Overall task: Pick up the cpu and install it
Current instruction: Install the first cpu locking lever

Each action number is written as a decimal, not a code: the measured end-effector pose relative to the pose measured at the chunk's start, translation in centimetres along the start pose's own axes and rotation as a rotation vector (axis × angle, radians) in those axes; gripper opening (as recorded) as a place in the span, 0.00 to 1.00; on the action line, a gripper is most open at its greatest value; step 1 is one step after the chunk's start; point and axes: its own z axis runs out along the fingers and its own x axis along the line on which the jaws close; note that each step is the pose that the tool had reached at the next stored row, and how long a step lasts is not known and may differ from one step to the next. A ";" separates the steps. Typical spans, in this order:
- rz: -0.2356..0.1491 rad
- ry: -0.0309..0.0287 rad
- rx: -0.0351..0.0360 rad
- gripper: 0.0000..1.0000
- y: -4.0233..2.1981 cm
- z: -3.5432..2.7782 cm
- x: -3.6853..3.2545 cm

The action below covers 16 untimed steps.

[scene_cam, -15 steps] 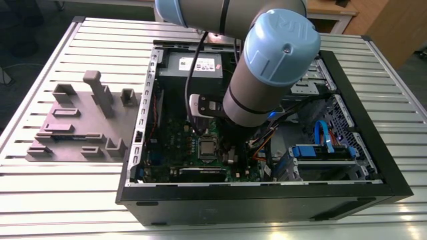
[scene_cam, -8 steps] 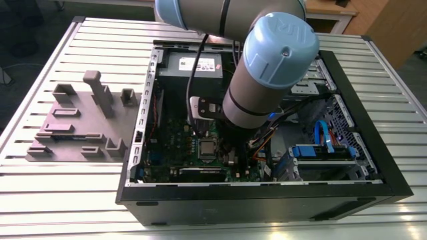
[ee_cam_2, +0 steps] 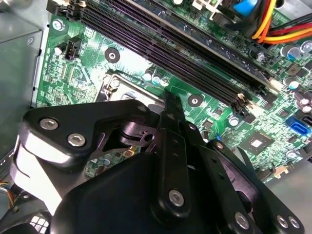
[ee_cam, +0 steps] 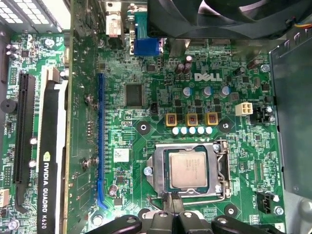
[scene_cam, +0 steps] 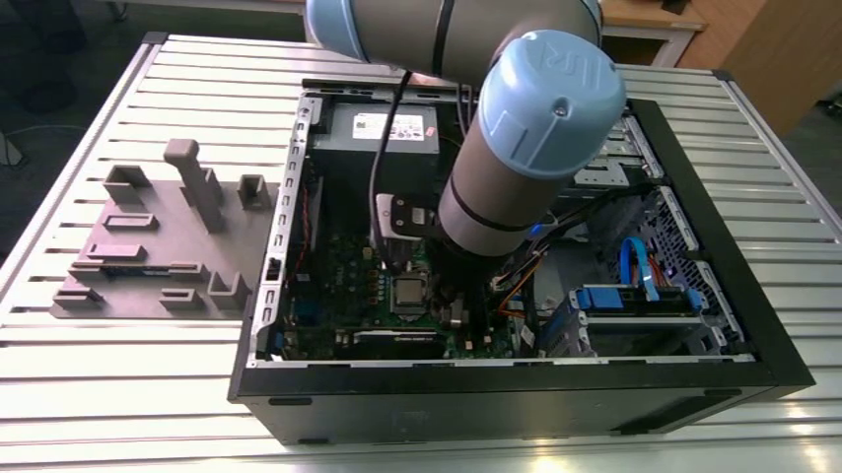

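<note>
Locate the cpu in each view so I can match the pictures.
Exterior view: the cpu sits on the green motherboard, at the exterior view's left of the arm's wrist.
First wrist view: silver square inside the socket frame, just beyond the gripper.
Second wrist view: the gripper covers the socket's middle; a frame corner shows.
Shared landmark: the socket frame.

I log: open computer case (scene_cam: 526, 389) on slatted counter (scene_cam: 132, 394); grey fixture tray (scene_cam: 145, 246) beside it; green motherboard (ee_cam: 146, 73); graphics card (ee_cam: 51, 161).
</note>
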 end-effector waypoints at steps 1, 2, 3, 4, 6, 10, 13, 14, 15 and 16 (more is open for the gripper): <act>-0.001 0.0001 -0.0001 0.10 -0.02 0.08 0.00; -0.002 0.0002 -0.0002 0.10 -0.05 0.15 0.01; -0.002 0.0004 -0.0003 0.10 -0.07 0.20 0.02; -0.003 0.0007 -0.0004 0.10 -0.08 0.23 0.03; -0.004 0.0009 -0.0006 0.10 -0.13 0.28 0.03; -0.006 0.0008 -0.0006 0.10 -0.29 0.33 0.02; -0.008 0.0007 -0.0007 0.10 -0.45 0.33 0.02; -0.008 0.0009 -0.0007 0.10 -0.50 0.33 0.02; -0.009 0.0010 -0.0008 0.10 -0.56 0.33 0.01; -0.009 0.0009 -0.0007 0.10 -0.63 0.34 0.01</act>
